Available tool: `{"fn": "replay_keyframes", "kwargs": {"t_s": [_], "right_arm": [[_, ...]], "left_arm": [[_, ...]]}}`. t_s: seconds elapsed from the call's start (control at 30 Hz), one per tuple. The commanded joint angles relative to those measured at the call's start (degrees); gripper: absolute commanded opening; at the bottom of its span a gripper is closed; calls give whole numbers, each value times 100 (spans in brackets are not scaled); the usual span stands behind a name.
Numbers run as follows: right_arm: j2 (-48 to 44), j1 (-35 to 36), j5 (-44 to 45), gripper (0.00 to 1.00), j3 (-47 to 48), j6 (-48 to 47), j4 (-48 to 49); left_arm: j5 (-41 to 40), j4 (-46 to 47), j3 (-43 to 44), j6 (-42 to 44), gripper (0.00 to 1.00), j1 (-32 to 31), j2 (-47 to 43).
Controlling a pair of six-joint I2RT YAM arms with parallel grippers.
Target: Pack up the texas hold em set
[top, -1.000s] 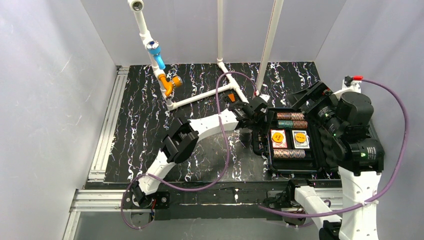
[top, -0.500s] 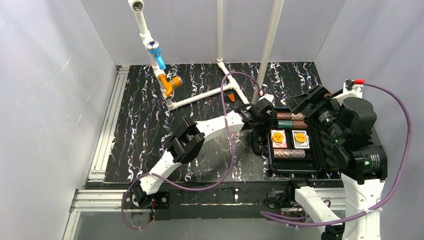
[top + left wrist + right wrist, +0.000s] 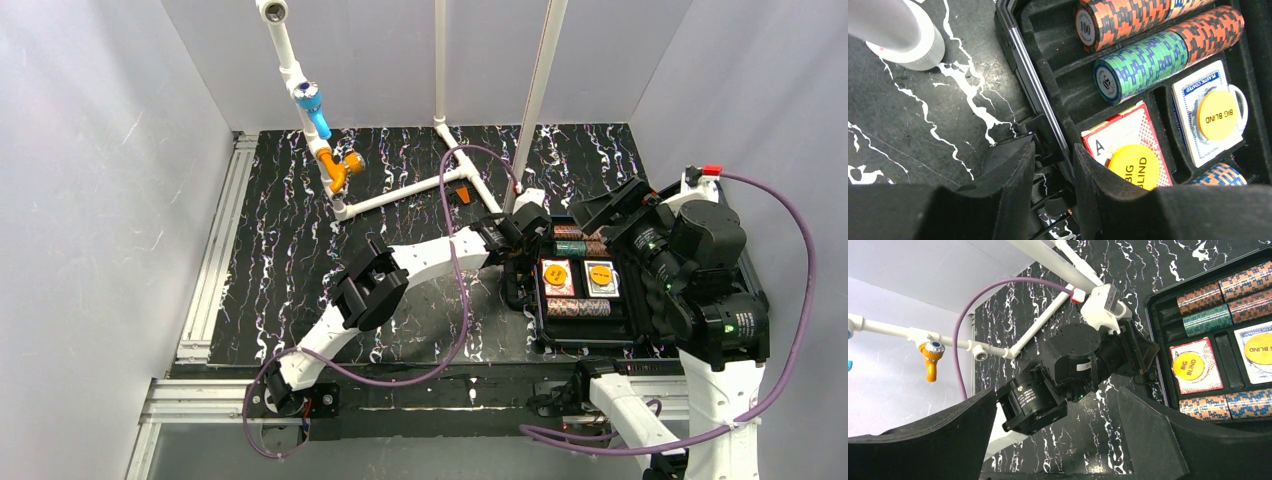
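Chips (image 3: 1140, 62), decks (image 3: 1118, 135) seated; case (image 3: 1020, 55) unclosed. Your left gripper (image 3: 1053, 165) straddles its 9 o'clock rim, can't tell if pinching; right gripper (image 3: 1057, 395) spread, empty.

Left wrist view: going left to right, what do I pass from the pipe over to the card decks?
White plastic pipe foot → black plastic case rim → red-backed card deck → blue-and-white card deck.

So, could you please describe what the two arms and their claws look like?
The left arm and right arm have white shells with black joint housings; a purple cable trails from each. The left claw and right claw have black fingers.
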Motion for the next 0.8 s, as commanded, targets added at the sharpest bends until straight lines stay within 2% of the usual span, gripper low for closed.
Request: {"fn": "replay_keyframes", "kwargs": {"t_s": [0.0, 0.23, 0.77], "right_arm": [[-95, 43, 32, 98, -62, 11, 272], [-212, 43, -41, 98, -197, 142, 386], [-409, 43, -103, 98, -421, 295, 516]], "left_arm": [[-314, -739, -810, -375, 26, -35, -357], [-547, -742, -1764, -667, 22, -70, -939], [-1341, -1235, -3506, -987, 23, 6, -2313]]}}
